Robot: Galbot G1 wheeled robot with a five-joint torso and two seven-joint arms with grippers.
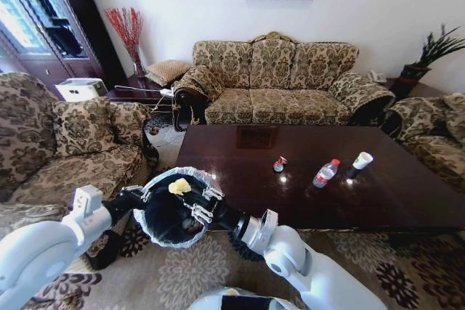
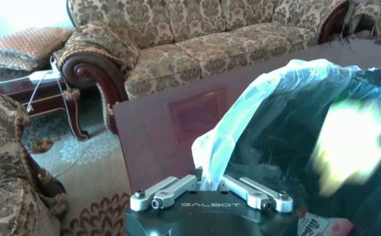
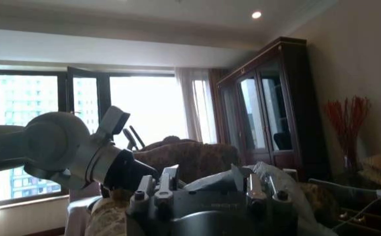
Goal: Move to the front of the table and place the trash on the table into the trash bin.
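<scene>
The black trash bin [image 1: 168, 217] with its white liner is held up off the floor at the near left corner of the table [image 1: 240, 179]. My left gripper [image 1: 145, 195] is shut on the bin's rim, its fingers pinching the liner [image 2: 243, 113] in the left wrist view. My right gripper [image 1: 197, 207] hangs open over the bin's mouth. Beside it, a yellowish scrap [image 1: 179, 186] sits over the opening and shows blurred [image 2: 347, 147] in the left wrist view. On the table lie a red-white wrapper [image 1: 279, 164], a red-capped bottle [image 1: 326, 173] and a white paper cup [image 1: 362, 160].
A patterned sofa [image 1: 280, 85] stands behind the table, with armchairs at the left [image 1: 65, 150] and right [image 1: 436, 143]. A dark side table [image 1: 138, 92] holds a vase of red twigs. Patterned carpet [image 1: 182, 274] covers the floor by the near edge.
</scene>
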